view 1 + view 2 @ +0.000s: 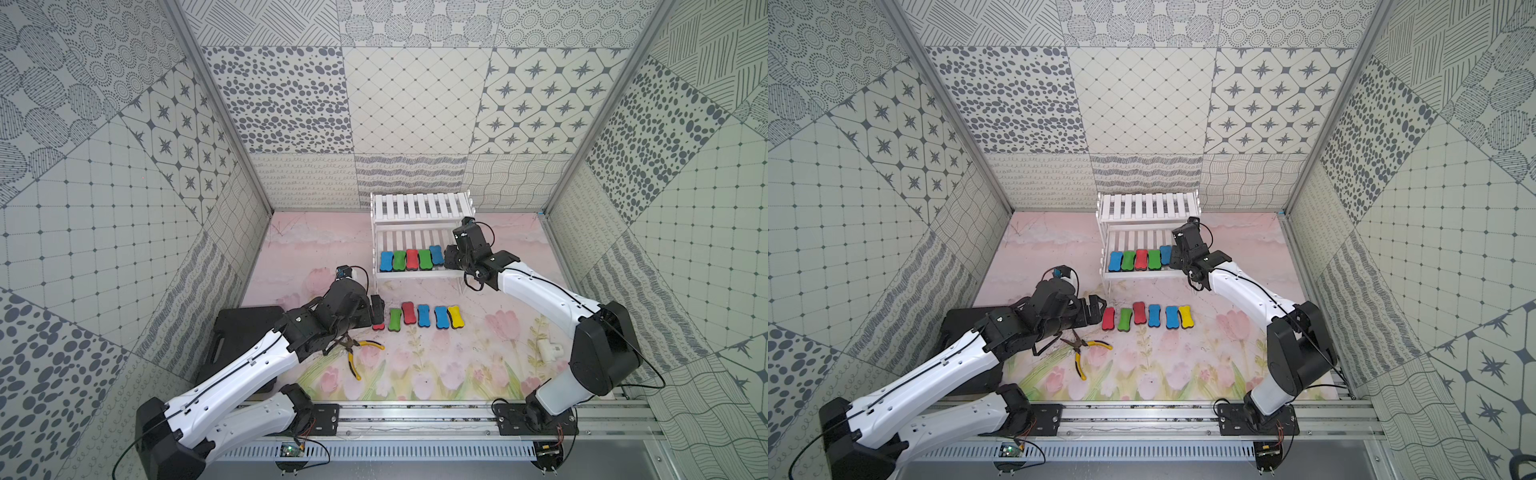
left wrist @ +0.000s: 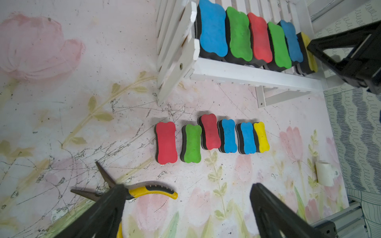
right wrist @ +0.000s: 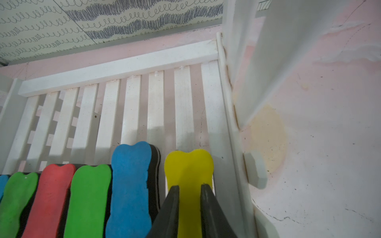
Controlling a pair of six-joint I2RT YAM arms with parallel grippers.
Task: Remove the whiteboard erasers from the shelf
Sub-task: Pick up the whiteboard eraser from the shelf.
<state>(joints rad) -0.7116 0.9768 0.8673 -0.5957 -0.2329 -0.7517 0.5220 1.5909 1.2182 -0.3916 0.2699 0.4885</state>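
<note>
The white shelf (image 1: 419, 205) stands at the back, its upper tier bare. Several whiteboard erasers lie side by side on its lower tier (image 2: 247, 74), from a blue one (image 1: 386, 261) to a yellow one (image 3: 188, 167) at the right end. My right gripper (image 3: 190, 186) is nearly shut, its tips resting on the yellow top, not around it. In both top views that gripper (image 1: 451, 257) hides the yellow eraser. Several more erasers lie in a row on the table (image 2: 208, 140). My left gripper (image 2: 185, 216) hangs wide open and holds nothing, at the row's red end (image 1: 1108, 319).
Yellow-handled pliers (image 1: 359, 349) lie on the table under my left wrist. A black plastic case (image 1: 245, 332) sits at the left edge beneath the left arm. A small white object (image 1: 548, 351) rests near the right arm. Patterned walls enclose three sides.
</note>
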